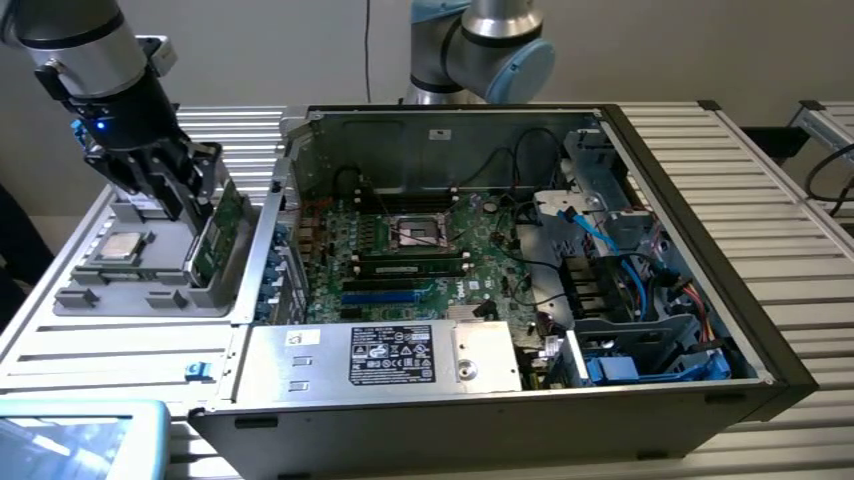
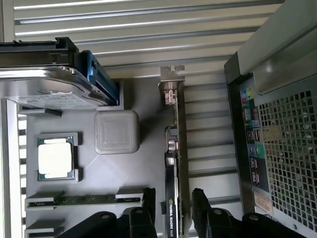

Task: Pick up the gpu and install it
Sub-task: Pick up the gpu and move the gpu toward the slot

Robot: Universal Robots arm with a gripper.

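The gpu (image 1: 218,232) stands on edge in the grey holder tray (image 1: 134,292), centre-left of the exterior view, so its upper edge is free for grasping. The gripper (image 1: 174,190) straddles it, fingers (image 2: 147,201) open, not clamping.

Open computer case (image 1: 467,435) on the slatted table (image 1: 787,150).
At the exterior view's left, a grey tray (image 1: 140,280) holds a processor (image 1: 123,246) (silver-lidded), hard drive (image 2: 44,84) and memory stick (image 2: 84,200).
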